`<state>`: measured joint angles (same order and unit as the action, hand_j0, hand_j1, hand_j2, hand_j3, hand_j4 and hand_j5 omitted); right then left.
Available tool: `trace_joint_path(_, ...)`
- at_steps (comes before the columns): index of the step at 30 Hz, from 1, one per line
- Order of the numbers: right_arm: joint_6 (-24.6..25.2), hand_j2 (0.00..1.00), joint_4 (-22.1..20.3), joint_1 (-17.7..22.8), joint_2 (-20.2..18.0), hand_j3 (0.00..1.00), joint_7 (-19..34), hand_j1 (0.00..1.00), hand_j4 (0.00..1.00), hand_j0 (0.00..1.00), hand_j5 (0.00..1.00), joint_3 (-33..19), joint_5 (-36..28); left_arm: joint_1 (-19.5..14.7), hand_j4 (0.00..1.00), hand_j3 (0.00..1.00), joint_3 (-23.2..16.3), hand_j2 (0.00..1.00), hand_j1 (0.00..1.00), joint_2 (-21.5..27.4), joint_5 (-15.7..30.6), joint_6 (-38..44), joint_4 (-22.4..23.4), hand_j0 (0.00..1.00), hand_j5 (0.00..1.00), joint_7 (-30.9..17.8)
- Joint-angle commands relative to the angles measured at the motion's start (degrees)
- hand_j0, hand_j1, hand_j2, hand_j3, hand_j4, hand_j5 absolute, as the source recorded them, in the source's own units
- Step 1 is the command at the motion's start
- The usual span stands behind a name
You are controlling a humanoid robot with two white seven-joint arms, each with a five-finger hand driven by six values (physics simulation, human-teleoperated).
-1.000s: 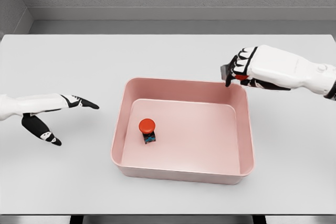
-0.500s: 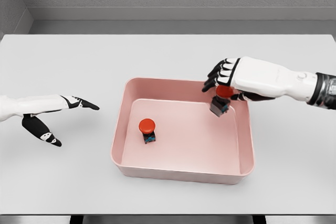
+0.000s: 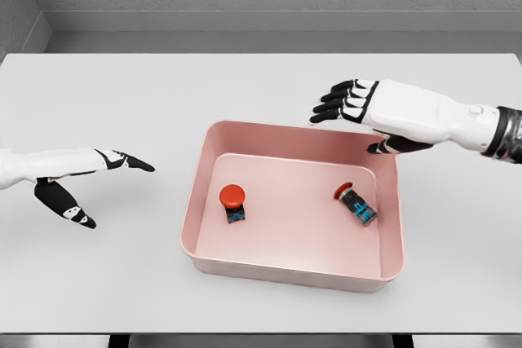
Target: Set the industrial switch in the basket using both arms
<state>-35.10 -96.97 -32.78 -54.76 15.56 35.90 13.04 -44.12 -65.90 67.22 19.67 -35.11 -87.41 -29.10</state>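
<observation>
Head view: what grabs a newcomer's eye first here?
The pink basket at the table's centre holds two red-capped switches: one upright at left, one tipped over at right. The right hand hovers open above the far right corner; the left hand rests open at far left.

light: bright, even, diffuse | shadows: faint, soft | glare: none | focus: sharp, clean render

Two red-capped industrial switches lie inside the pink basket [image 3: 383, 201]: one switch [image 3: 232, 202] stands upright at the left, the other switch [image 3: 356, 203] lies tipped on its side at the right.
</observation>
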Motion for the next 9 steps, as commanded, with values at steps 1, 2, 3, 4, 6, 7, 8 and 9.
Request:
trace_joint_path(1,0.1,1.0,10.47,0.09,-0.35,1.0,0.0,1.0,1.0,1.0,1.0,-5.31,-0.82,0.0,1.0,1.0,0.07,1.0,1.0,-0.16,0.2,0.11,0.05,1.0,1.0,0.01)
trace_joint_path(2,0.1,1.0,14.78,1.05,-0.44,1.0,0.0,1.0,1.0,1.0,1.0,-9.17,-0.83,0.0,1.0,1.0,0.07,1.0,1.0,-0.25,0.2,0.11,0.05,1.0,1.0,0.01)
trace_joint_path(3,0.1,1.0,17.6,3.16,-0.44,1.0,0.09,1.0,1.0,1.0,1.0,-13.22,-0.83,0.0,1.0,1.0,0.07,1.0,1.0,-0.52,0.11,0.11,0.05,1.0,1.0,0.01)
trace_joint_path(4,0.1,1.0,17.78,5.18,-0.61,1.0,0.09,1.0,1.0,1.0,1.0,-14.54,-0.83,0.0,1.0,1.0,0.07,1.0,1.0,-0.52,0.02,0.11,0.05,1.0,1.0,0.01)
trace_joint_path(6,0.1,1.0,17.78,7.21,-1.58,1.0,0.17,1.0,1.0,1.0,1.0,-14.63,-0.74,0.0,1.0,1.0,0.07,1.0,1.0,-0.52,0.02,0.11,0.05,1.0,1.0,0.01)
trace_joint_path(7,0.1,1.0,17.69,8.26,-1.76,1.0,0.17,1.0,1.0,1.0,1.0,-14.63,-0.74,0.0,1.0,1.0,0.07,1.0,1.0,-0.52,0.02,0.11,0.05,1.0,1.0,0.01)
trace_joint_path(8,0.1,1.0,17.34,8.44,-1.76,1.0,0.17,1.0,1.0,1.0,1.0,-14.54,-0.74,0.0,1.0,1.0,0.07,1.0,1.0,-0.52,0.02,0.11,0.05,1.0,1.0,0.01)
trace_joint_path(9,0.1,1.0,16.99,8.44,-1.76,1.0,0.17,1.0,1.0,1.0,1.0,-14.54,-0.74,0.0,1.0,1.0,0.07,1.0,1.0,-0.52,0.02,0.11,0.05,1.0,1.0,0.01)
